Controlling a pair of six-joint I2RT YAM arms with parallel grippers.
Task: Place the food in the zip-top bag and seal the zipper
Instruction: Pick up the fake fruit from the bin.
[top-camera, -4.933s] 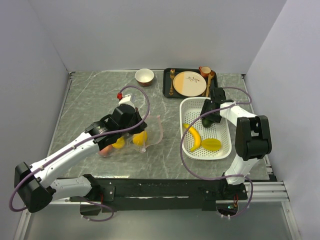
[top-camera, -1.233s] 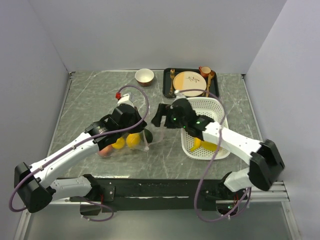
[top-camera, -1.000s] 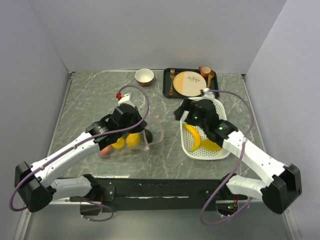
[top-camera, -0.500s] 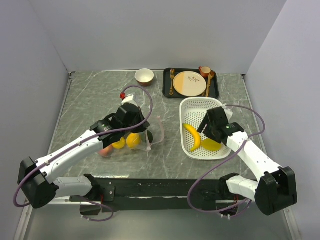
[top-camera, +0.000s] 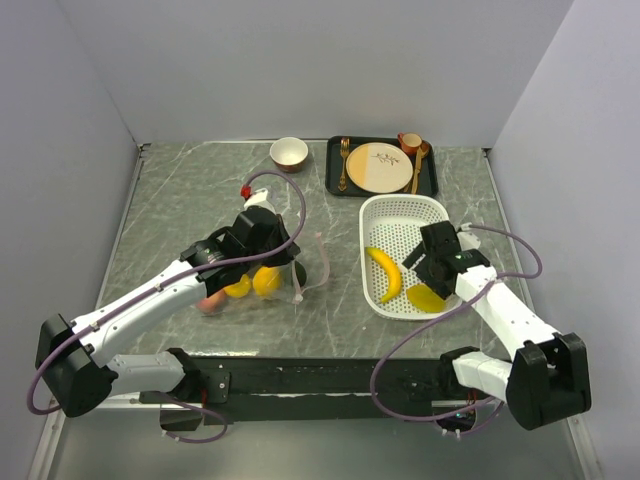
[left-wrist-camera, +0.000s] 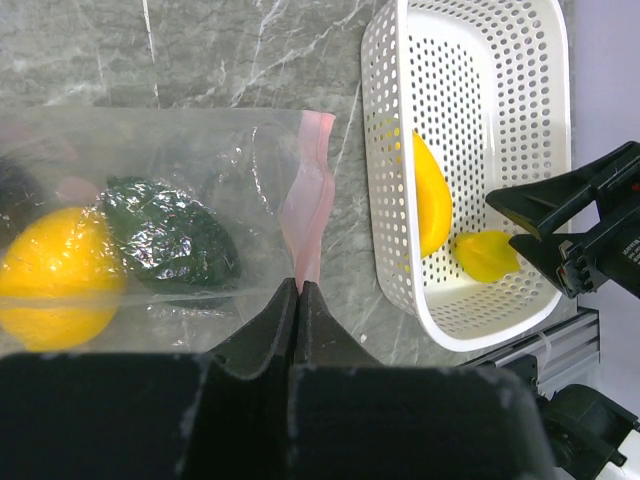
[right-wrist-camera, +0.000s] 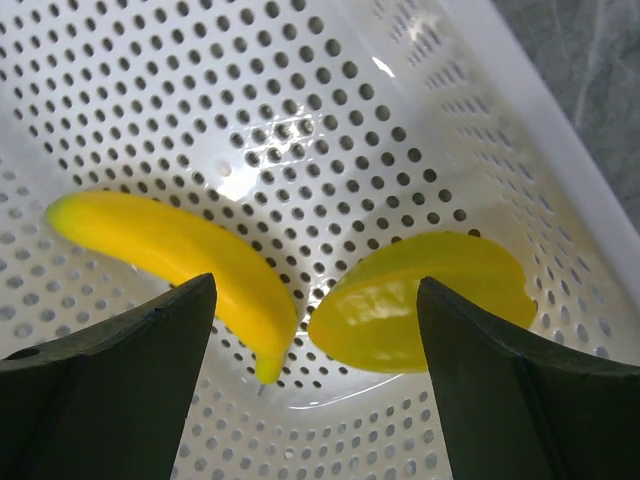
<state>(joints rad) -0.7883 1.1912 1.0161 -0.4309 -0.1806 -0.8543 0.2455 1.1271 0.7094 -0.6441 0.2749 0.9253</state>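
Two pieces of the food are lying in the white basket: the banana and the yellow-green piece, just beside each other and directly below the right tool. It is hovering released, jaws spread wide, probably lining up to straddle one of them. The left tool is clenching the zipper, seemingly keeping the mouth lifted for loading. Ahead of it the zip-top bag is lying on the counter, holding a yellow round fruit and a dark fruit.
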